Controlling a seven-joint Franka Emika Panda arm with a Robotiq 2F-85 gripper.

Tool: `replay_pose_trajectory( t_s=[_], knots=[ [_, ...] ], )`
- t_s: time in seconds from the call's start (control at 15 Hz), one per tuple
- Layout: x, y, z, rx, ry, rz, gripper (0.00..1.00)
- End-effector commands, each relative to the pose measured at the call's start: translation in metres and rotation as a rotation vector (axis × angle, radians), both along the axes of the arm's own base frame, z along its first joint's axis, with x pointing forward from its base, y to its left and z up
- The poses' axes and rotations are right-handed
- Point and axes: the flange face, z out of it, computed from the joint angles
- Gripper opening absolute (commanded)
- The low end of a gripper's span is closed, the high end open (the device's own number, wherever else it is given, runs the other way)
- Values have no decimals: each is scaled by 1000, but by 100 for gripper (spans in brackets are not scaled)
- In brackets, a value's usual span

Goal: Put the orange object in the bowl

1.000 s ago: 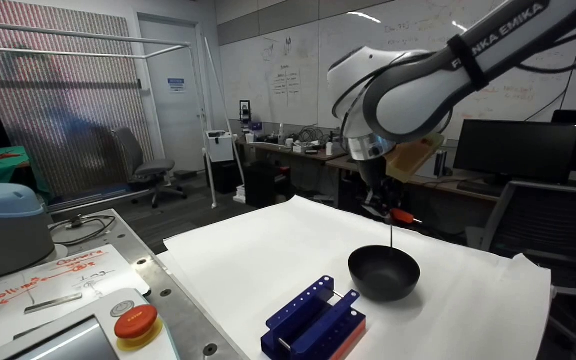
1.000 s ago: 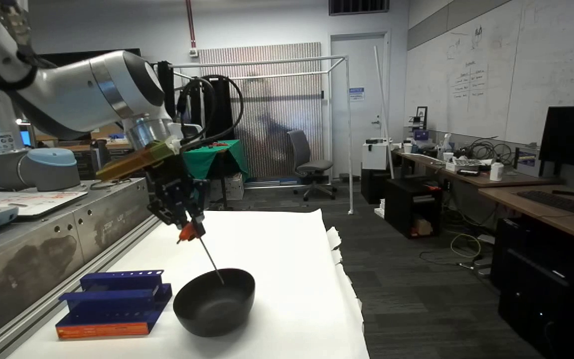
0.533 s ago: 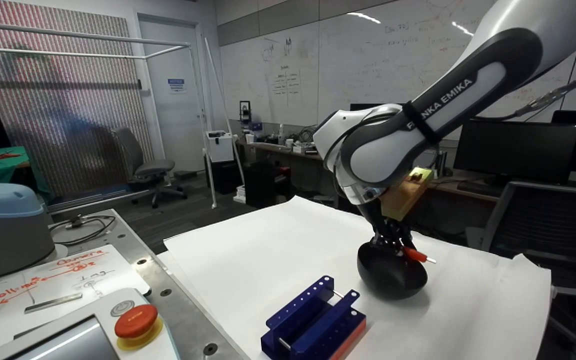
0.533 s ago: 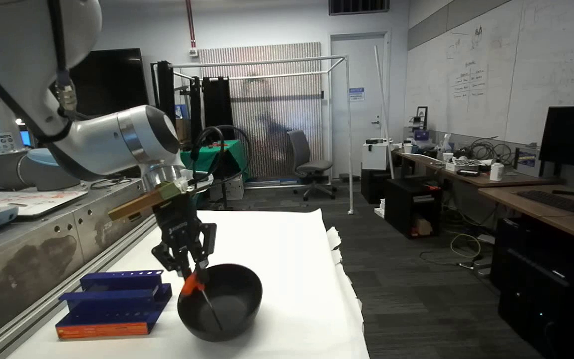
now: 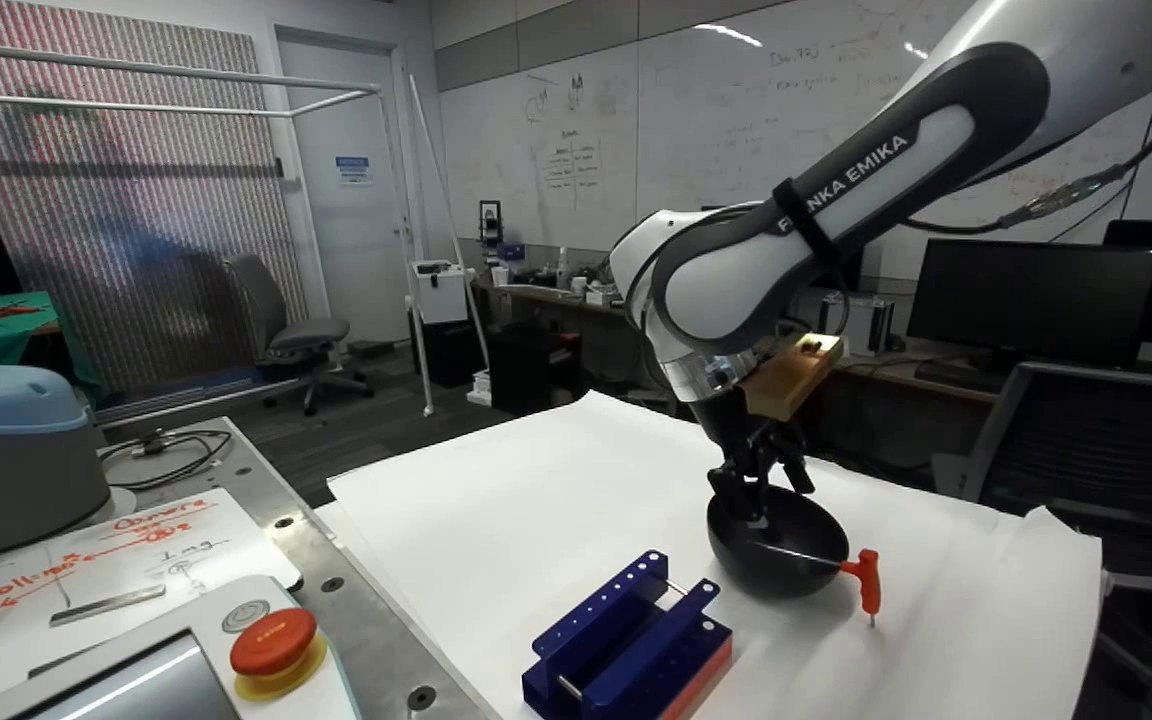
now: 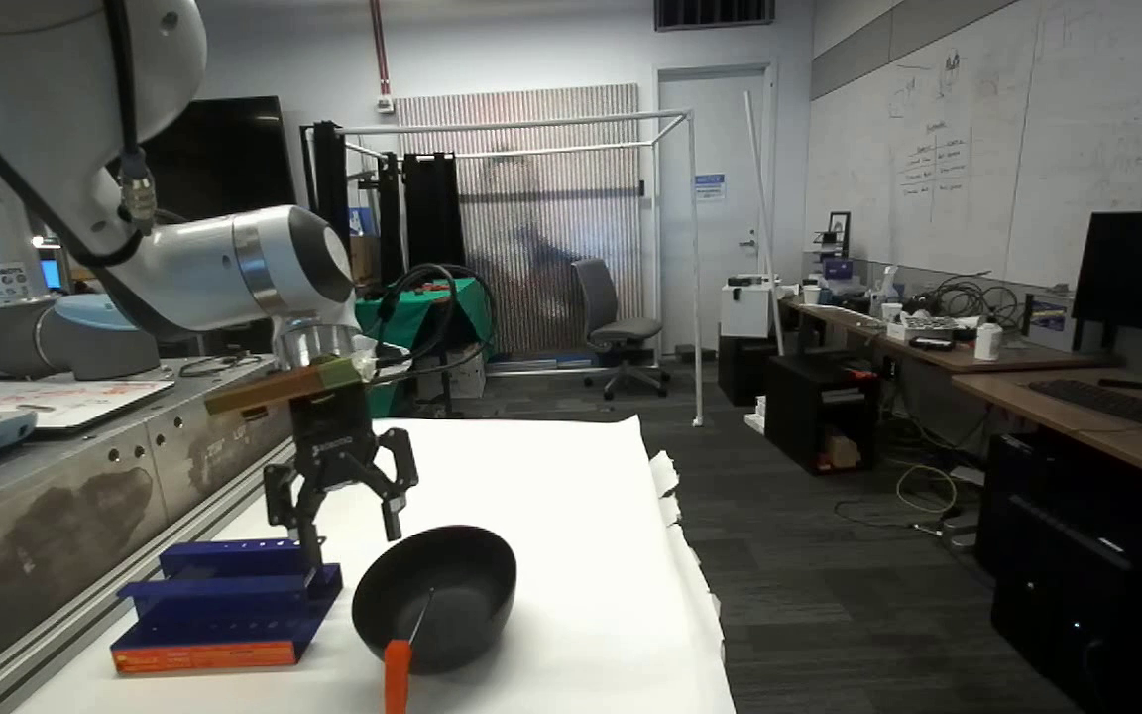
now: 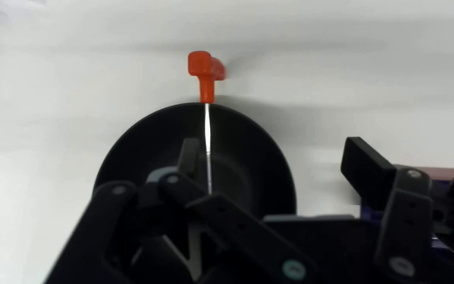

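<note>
One black bowl (image 6: 477, 600), an orange T-handled driver (image 7: 207, 92) across its rim — shaft inside, handle outside — and the gripper (image 6: 351, 548) near the bowl, jaws spread wide.

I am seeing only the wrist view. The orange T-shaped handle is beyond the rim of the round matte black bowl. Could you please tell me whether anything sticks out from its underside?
Observer: Yes. In an exterior view, a short metal tip points down from the orange T-shaped handle toward the white paper sheet.
Operator: Thank you. My black two-fingered tool blocks my sight. Where is the far end?
Observer: In an exterior view, the thin metal shaft ends inside the round matte black bowl.
Operator: And what stands at the right of my picture, mostly covered?
Observer: A dark blue rack; both exterior views show rows of holes in it.
</note>
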Motion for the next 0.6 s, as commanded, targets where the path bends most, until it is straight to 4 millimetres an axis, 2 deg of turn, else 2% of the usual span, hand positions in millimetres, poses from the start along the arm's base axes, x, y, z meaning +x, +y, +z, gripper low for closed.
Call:
replay_pose_trajectory(
  t_s=[0.0, 0.27, 0.47, 0.53],
  knots=[
    [-9, 2, 45, 183, -10, 63, 100],
    [-25, -4, 92, 379, -38, 109, 100],
    [-39, -11, 119, 502, -42, 110, 100],
    [-22, -8, 100, 427, -38, 100, 100]
  ],
)
